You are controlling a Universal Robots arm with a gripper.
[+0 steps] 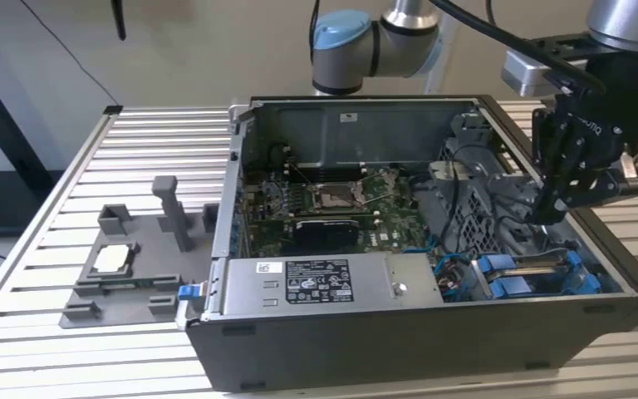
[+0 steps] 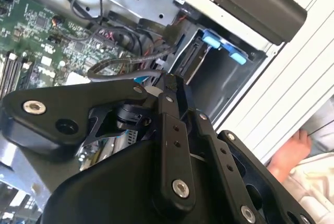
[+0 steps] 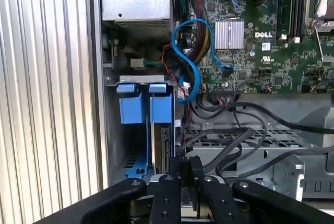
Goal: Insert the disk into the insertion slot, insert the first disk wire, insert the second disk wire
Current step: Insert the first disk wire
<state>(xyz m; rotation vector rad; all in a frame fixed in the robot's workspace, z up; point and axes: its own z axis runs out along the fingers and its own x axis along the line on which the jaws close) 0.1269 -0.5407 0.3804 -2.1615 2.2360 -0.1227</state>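
Disk, clipped in a blue plastic carrier, stands on edge in the slot at the corner of the dark metal case. The gripper hovers just over its end, jaws nearly closed, amid looping black wires and a blue cable. A green motherboard lies beyond.

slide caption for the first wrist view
Gripper by the disk, seated in its blue carrier in the drive bay

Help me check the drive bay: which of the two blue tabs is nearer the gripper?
The tab on the motherboard side, beside the looping blue cable; the other tab sits against the case's outer wall, farther from the gripper.
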